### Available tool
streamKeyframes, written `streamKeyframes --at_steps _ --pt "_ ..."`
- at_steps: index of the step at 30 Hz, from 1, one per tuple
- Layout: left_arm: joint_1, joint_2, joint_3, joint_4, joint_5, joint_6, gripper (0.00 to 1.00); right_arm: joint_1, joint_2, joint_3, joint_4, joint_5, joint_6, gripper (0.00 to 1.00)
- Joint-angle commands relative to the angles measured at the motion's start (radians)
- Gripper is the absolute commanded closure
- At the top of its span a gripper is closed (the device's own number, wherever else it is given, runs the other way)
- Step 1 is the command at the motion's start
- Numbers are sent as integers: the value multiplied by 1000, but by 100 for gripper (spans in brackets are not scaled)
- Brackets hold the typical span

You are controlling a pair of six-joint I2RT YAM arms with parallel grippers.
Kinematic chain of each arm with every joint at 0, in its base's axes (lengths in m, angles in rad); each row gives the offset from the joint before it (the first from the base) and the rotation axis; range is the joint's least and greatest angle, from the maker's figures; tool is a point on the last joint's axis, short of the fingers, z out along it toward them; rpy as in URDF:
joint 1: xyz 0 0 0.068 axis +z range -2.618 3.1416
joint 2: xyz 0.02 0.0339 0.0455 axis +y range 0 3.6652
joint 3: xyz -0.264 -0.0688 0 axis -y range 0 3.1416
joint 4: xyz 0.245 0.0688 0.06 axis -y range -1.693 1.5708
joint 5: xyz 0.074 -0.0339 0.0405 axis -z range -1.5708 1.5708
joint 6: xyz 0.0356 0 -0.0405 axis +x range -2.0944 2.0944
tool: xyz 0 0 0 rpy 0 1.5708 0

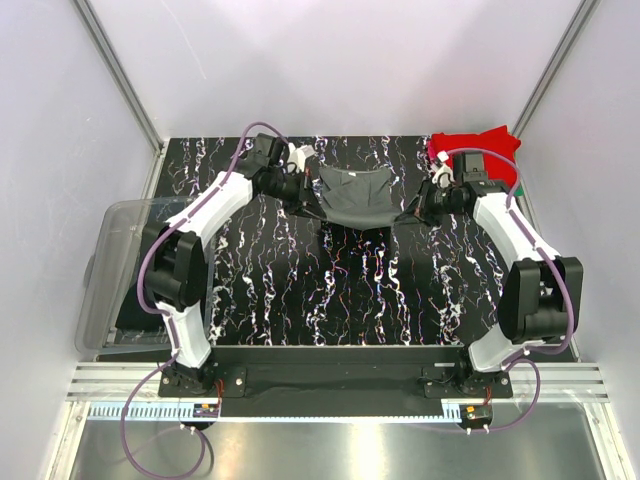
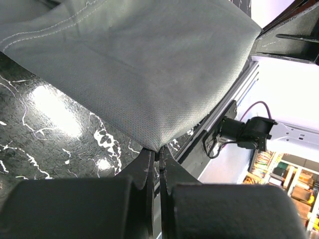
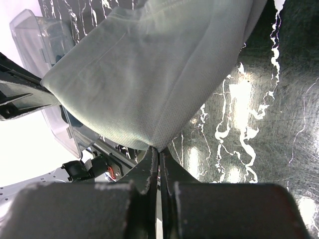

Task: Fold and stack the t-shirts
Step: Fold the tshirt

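Note:
A dark grey t-shirt [image 1: 357,197] hangs stretched between my two grippers over the far middle of the black marbled table [image 1: 330,290]. My left gripper [image 1: 305,200] is shut on its left corner; in the left wrist view the cloth [image 2: 149,64] runs into the closed gripper [image 2: 159,151]. My right gripper [image 1: 412,213] is shut on its right corner; in the right wrist view the cloth [image 3: 144,74] ends in the closed gripper [image 3: 159,151]. A red t-shirt [image 1: 478,152] lies bunched at the far right corner, with a sliver of green cloth [image 1: 517,186] beside it.
A clear plastic tub [image 1: 115,270] stands off the table's left edge, with something dark inside; it also shows in the right wrist view [image 3: 42,40]. White walls and metal posts close in the back and sides.

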Motion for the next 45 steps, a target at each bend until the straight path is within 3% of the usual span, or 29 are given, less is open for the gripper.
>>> streamKeyframes --at_steps 1,10,15,21,30,31,33,34,36,38,41,43,45 --pt "-3 -64 49 13 -21 7 100 -16 -67 41 9 -11 9 100" --pt "-3 -41 -22 27 -3 -10 100 -19 -55 -37 71 -10 23 100" --pt "3 31 77 38 -23 19 100 -26 13 10 92 2 -8 100" --pt "33 224 292 50 -55 63 100 -37 229 199 115 30 -54 100" --pt "89 507 628 132 -133 91 100 -46 635 708 120 41 -108 100" --pt "92 563 656 149 -142 94 95 -45 716 792 124 42 -102 100" --pt "99 646 737 209 -182 93 64 -46 825 870 126 45 -95 95" --pt "101 671 765 243 -193 94 39 -46 855 927 149 41 -94 72" --pt "104 731 856 313 -278 105 25 -45 910 993 155 41 -101 59" --pt "104 728 900 332 -367 131 18 -48 913 1033 161 65 -132 52" --pt "101 619 848 305 -427 183 16 -49 826 1018 152 68 -224 43" --pt "101 522 755 294 -385 204 16 -65 772 982 126 82 -220 33" --pt "104 455 664 292 -249 198 19 -69 764 961 105 26 -203 28"
